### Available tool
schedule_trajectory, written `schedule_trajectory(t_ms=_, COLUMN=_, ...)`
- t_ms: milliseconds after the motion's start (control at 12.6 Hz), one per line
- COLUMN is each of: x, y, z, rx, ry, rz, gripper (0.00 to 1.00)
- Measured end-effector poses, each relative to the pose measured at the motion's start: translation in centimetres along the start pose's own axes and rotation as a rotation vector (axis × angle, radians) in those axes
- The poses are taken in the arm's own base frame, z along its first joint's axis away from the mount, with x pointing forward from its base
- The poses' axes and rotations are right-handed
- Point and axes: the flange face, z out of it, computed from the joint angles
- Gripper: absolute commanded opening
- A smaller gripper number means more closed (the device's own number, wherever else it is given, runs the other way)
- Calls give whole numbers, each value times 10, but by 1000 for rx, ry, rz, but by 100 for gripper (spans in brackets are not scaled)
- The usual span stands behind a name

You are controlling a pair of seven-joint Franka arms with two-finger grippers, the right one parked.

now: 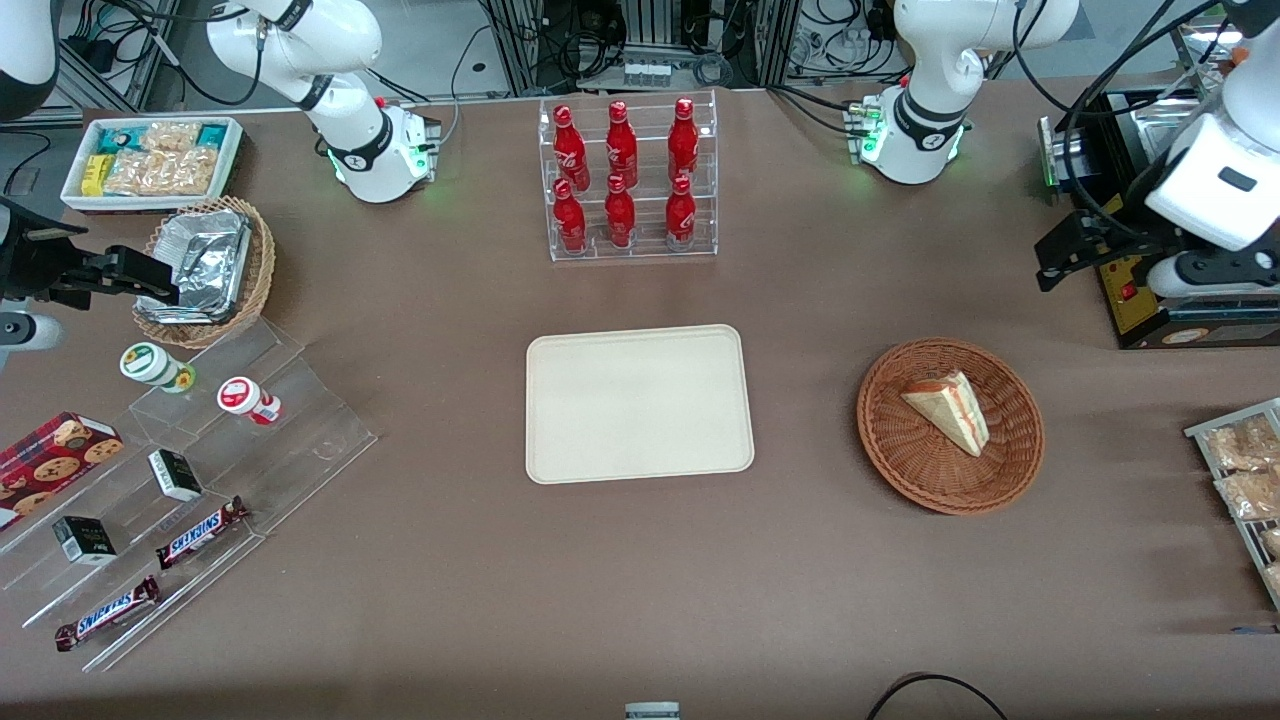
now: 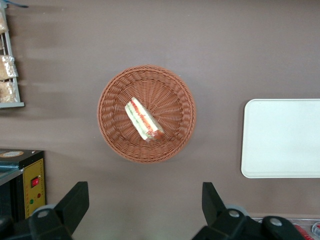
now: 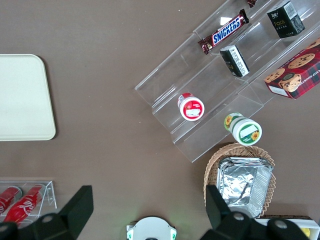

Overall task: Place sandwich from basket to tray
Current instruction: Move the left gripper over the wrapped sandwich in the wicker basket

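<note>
Nearest the front camera, toward the parked arm's end of the brown worktop (image 1: pixel 640 580), a clear stepped acrylic stand (image 1: pixel 200 500) carries two Snickers bars (image 1: pixel 203 531), small dark boxes (image 1: pixel 176 474) and two round lidded cups (image 1: pixel 247 398); a red cookie box (image 1: pixel 55 452) beside it is cut off at the picture's edge. At the working arm's end, a rack of bagged snacks (image 1: pixel 1245 470) is also only partly in view.

Farther in, the cream tray (image 1: pixel 638 403) lies flat near the worktop's middle. Well apart from it, toward the working arm's end, sits the reddish-brown wicker basket (image 1: pixel 950 425), and the sandwich (image 1: pixel 948 408) lies in it on its side, its red and green filling edge showing in the wrist view (image 2: pixel 144 119); its wrapping is hard to make out.

Farther still from the camera than the basket, the left arm's pincer (image 1: pixel 1072 250) hangs above the worktop in front of a dark machine (image 1: pixel 1150 290) that the arm partly hides. Its two black fingers (image 2: pixel 75 202) stand wide apart, released and holding nothing.

Farthest out stand an acrylic rack of six red bottles (image 1: pixel 628 180), a tan basket of foil containers (image 1: pixel 205 265) and a white bin of snack packets (image 1: pixel 155 160).
</note>
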Motion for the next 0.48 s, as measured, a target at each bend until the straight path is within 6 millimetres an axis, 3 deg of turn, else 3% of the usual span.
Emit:
schedule_trajectory(t_ms=317, x=0, y=-7, z=3, rx=2, ry=-13, rz=-12, gripper=100)
schedule_trajectory(t_ms=476, x=0, y=-7, z=18, rx=9, ry=-51, rz=-12, gripper=100)
